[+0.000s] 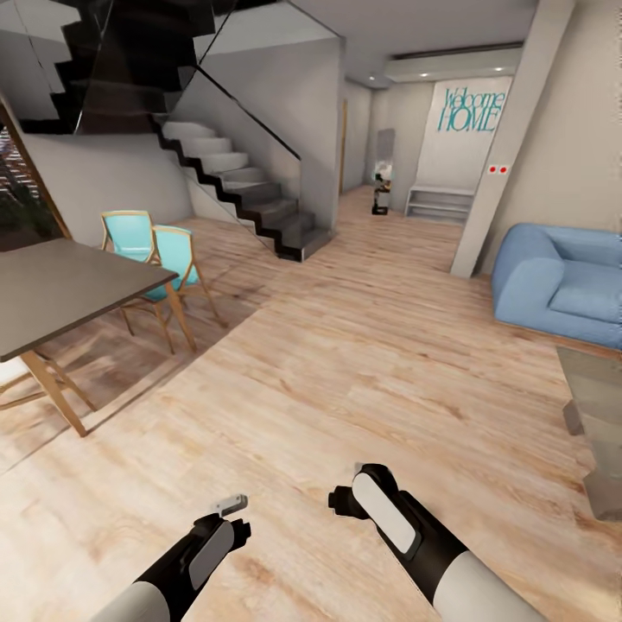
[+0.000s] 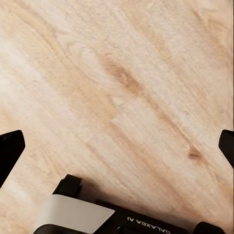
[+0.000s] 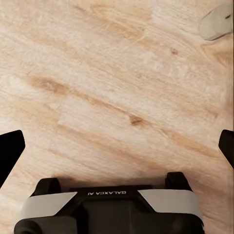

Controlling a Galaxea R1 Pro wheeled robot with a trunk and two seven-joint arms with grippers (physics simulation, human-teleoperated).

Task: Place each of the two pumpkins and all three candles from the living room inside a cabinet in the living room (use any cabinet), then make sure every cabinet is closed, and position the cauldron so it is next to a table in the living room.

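The pumpkins, candles, cabinet and cauldron are out of view. Both arms hang low over bare pale wood floor. My left gripper (image 1: pixel 231 516) points down at the planks; in the left wrist view (image 2: pixel 117 146) its dark fingertips (image 2: pixel 10 148) sit far apart at the frame's edges, open and empty. My right gripper (image 1: pixel 344 497) is held the same way, and in the right wrist view (image 3: pixel 117 146) its fingertips (image 3: pixel 9 148) are also spread wide with nothing between them. A dark-topped dining table (image 1: pixel 69 285) stands at the left.
Two teal chairs (image 1: pixel 164 255) sit by the dining table. A staircase (image 1: pixel 250 186) rises at centre-left. At the right are a blue sofa (image 1: pixel 561 281) and a glass coffee table (image 1: pixel 596 406). A hallway with a white low shelf (image 1: pixel 439 203) lies ahead. Open floor stretches through the middle.
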